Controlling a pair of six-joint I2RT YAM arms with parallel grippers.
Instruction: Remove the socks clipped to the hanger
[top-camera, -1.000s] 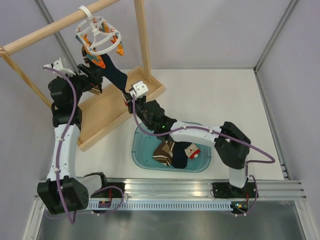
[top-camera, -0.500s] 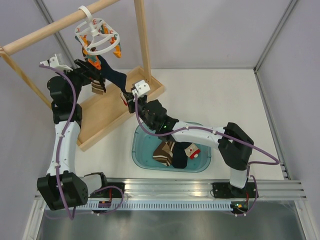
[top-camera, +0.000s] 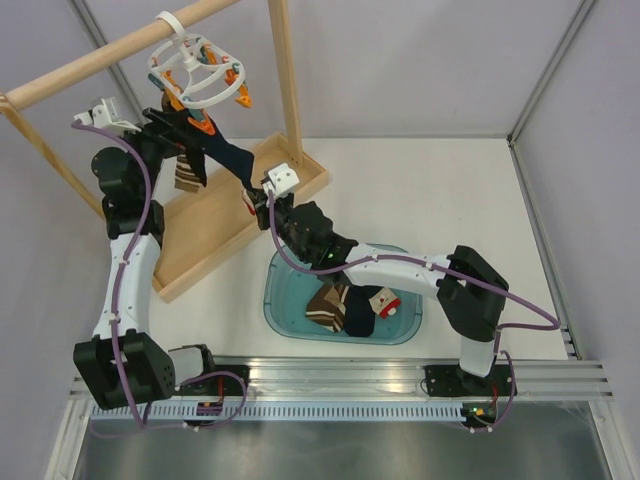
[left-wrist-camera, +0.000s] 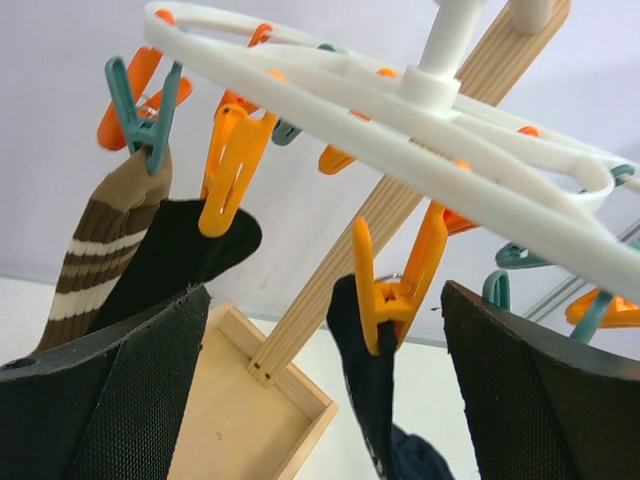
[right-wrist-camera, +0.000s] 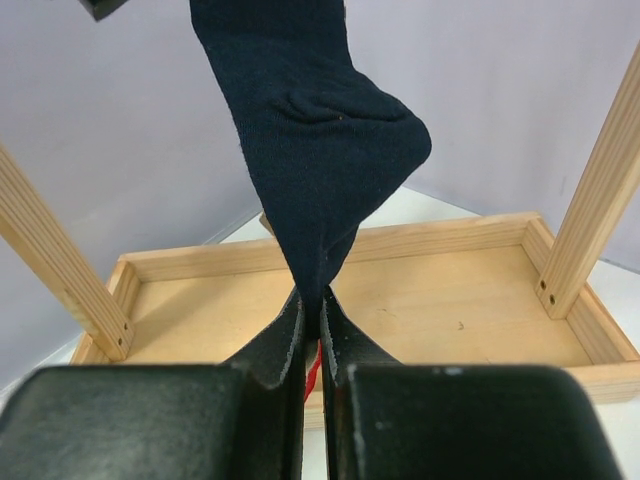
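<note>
The white ring hanger (top-camera: 195, 72) hangs from the wooden pole, and the left wrist view shows it from below (left-wrist-camera: 400, 120). A navy sock (top-camera: 232, 158) stretches taut from an orange clip (left-wrist-camera: 395, 285) down to my right gripper (top-camera: 260, 192). That gripper (right-wrist-camera: 312, 305) is shut on the sock's lower end (right-wrist-camera: 310, 130). My left gripper (left-wrist-camera: 330, 390) is open just under the hanger (top-camera: 192, 133), with its fingers on either side of that orange clip. A brown striped sock (left-wrist-camera: 105, 250) hangs from a teal clip (left-wrist-camera: 140, 110). A black sock (left-wrist-camera: 190, 255) hangs from another orange clip (left-wrist-camera: 235, 160).
The wooden rack has a pole (top-camera: 100, 60), an upright post (top-camera: 285, 80) and a base tray (top-camera: 215, 225) under the hanger. A teal bin (top-camera: 271, 297) in front of the right arm holds several loose socks (top-camera: 350, 308).
My left gripper has risen and moved in under the hanger, up to the orange clip. The right gripper has kept its hold on the navy sock and barely moved.
</note>
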